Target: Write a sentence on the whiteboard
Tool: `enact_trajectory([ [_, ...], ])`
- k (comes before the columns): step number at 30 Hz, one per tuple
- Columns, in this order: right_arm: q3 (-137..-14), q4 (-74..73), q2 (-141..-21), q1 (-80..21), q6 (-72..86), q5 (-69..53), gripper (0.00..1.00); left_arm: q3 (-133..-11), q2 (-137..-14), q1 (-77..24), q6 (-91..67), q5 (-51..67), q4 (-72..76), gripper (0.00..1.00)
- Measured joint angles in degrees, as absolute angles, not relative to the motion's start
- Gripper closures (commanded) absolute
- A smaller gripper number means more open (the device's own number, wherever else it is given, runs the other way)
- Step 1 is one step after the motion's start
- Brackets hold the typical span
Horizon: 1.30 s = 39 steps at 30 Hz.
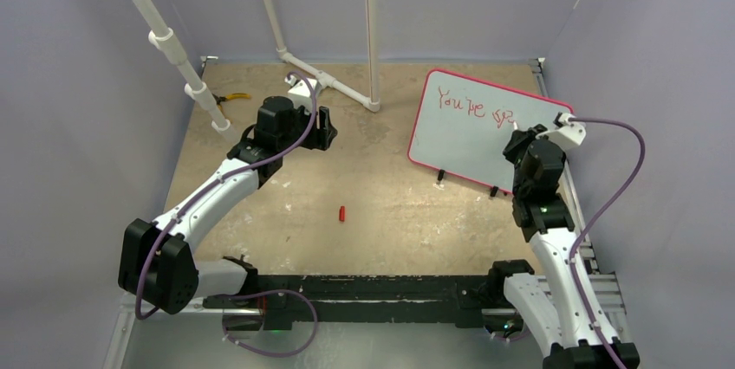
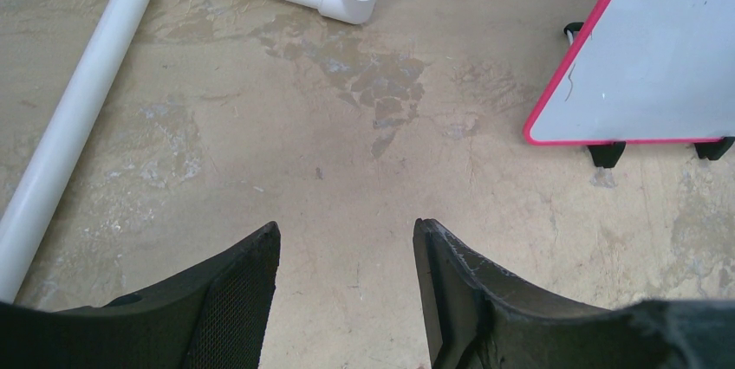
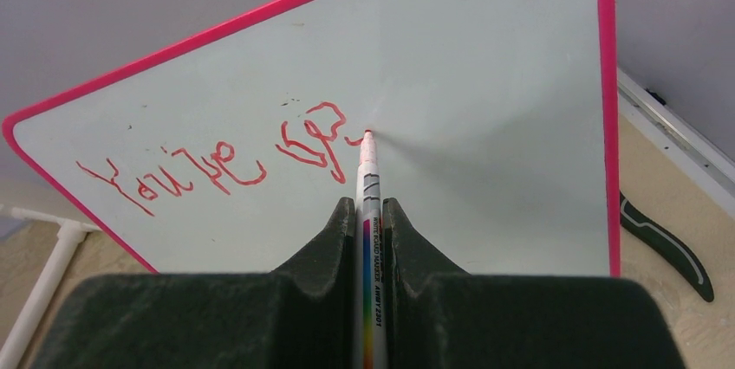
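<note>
Right hand (image 3: 370, 206) clamps the marker (image 3: 367, 165), tip against the whiteboard (image 3: 494, 83) at the worktop (image 1: 381, 196) far right, extending the sentence (image 3: 208, 165), left hand (image 2: 347, 243) open and empty: press too hard and the board could skid or tip.

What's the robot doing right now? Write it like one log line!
right hand: shut on marker | tip: at whiteboard, beside red letters | left hand: open, empty, over table
</note>
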State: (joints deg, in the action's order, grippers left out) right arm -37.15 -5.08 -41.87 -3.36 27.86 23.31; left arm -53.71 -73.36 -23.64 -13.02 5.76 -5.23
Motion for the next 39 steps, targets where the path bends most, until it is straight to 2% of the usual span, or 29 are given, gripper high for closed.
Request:
enact_trajectory([
  [19,-37.15,-2.76,-43.03,-3.36,26.7,19.99,1.0,-53.71,-73.36,-23.64,-13.02,5.76,-5.23,0.43],
  [39,-37.15,-6.44,-43.11,-3.36,28.34,20.73,1.0,-53.69,-73.36,-23.64,-13.06,5.78,-5.23,0.43],
])
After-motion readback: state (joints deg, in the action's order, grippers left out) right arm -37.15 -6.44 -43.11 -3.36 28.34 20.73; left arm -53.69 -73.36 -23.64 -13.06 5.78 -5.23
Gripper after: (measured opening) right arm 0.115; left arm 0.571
